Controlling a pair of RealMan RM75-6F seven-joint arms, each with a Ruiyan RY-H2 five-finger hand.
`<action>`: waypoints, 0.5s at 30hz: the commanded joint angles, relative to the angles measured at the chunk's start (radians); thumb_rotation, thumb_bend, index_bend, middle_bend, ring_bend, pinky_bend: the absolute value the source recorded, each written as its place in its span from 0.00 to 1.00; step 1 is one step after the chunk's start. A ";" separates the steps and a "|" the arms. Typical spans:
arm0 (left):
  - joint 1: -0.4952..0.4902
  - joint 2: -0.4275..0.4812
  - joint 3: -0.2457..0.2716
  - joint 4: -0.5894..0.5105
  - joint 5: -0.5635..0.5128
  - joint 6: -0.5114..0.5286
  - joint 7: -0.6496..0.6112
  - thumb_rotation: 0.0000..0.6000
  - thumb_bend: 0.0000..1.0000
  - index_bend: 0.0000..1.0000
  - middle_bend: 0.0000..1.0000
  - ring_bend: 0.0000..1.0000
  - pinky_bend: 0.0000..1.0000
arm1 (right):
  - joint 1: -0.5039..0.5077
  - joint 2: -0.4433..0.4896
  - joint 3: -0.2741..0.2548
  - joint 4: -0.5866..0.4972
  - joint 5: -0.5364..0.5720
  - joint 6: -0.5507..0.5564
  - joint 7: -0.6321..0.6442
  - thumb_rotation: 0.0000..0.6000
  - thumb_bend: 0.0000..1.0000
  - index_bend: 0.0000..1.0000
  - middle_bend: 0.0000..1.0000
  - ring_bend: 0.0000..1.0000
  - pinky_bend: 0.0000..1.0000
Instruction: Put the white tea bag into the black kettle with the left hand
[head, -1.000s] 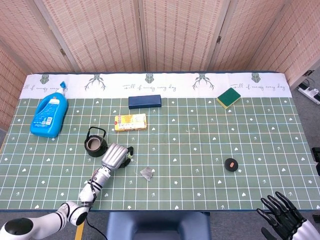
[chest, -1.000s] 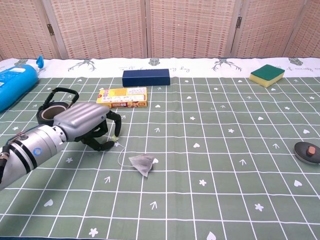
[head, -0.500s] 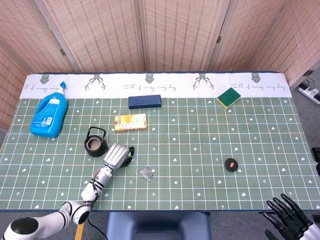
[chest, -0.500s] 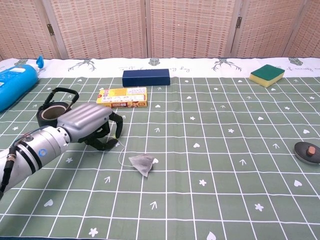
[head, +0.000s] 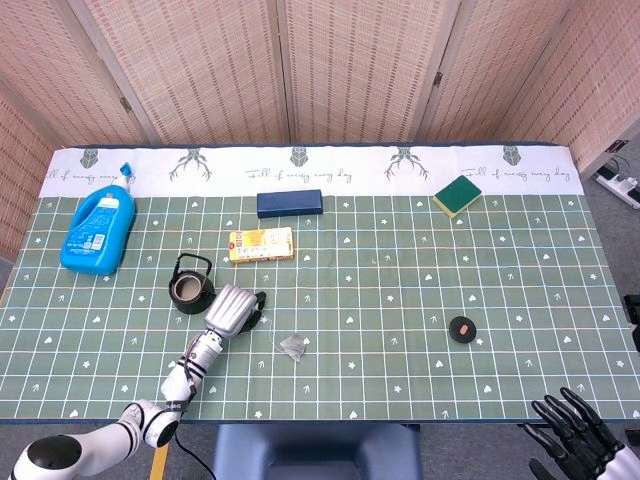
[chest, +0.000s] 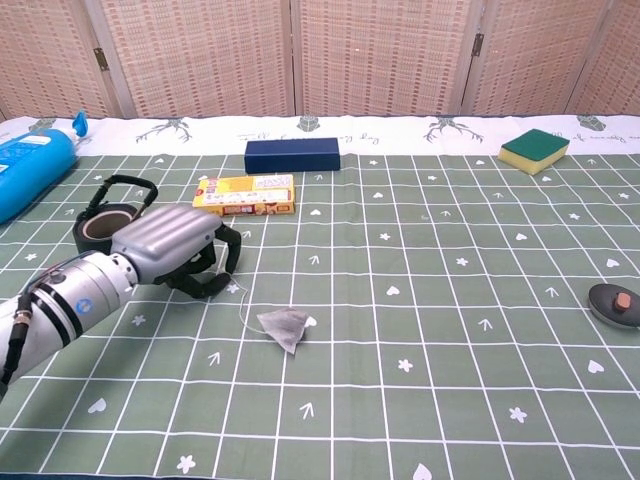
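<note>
The left hand (chest: 170, 245) lies low over the counter (chest: 450, 330), just right of the black kettle (chest: 105, 222). Its fingers (chest: 222, 262) are curled in at the end of the string (chest: 240, 312) that runs to the white tea bag (chest: 285, 328); whether they actually pinch the string's end cannot be told from either view. The tea bag itself lies flat on the green checked cloth, near side of the hand and a little to its right, apart from the fingers. The kettle stands upright, lid off, handle raised, on the far left side of the hand.

The right hand (head: 575, 440) shows only at the near right corner in the head view, below the counter edge, fingers spread and holding nothing.

Other items noted: a yellow box (chest: 246, 194) beyond the hand, a dark blue box (chest: 292, 155) further back, a blue detergent bottle (head: 98, 230) at far left, a green sponge (chest: 534, 150) at far right, and a small black disc (chest: 613, 303) on the right side.
</note>
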 joint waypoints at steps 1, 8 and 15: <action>0.000 -0.006 0.002 0.011 0.007 0.013 -0.012 1.00 0.47 0.58 1.00 1.00 1.00 | 0.000 0.000 0.000 -0.001 -0.001 -0.002 -0.002 1.00 0.42 0.00 0.00 0.00 0.00; 0.001 -0.008 -0.004 0.026 0.014 0.047 -0.028 1.00 0.48 0.58 1.00 1.00 1.00 | 0.001 0.002 -0.001 -0.005 0.000 -0.007 -0.004 1.00 0.42 0.00 0.00 0.00 0.00; 0.003 0.006 -0.009 0.012 0.016 0.070 -0.023 1.00 0.48 0.59 1.00 1.00 1.00 | 0.002 0.002 -0.001 -0.007 0.001 -0.008 -0.005 1.00 0.42 0.00 0.00 0.00 0.00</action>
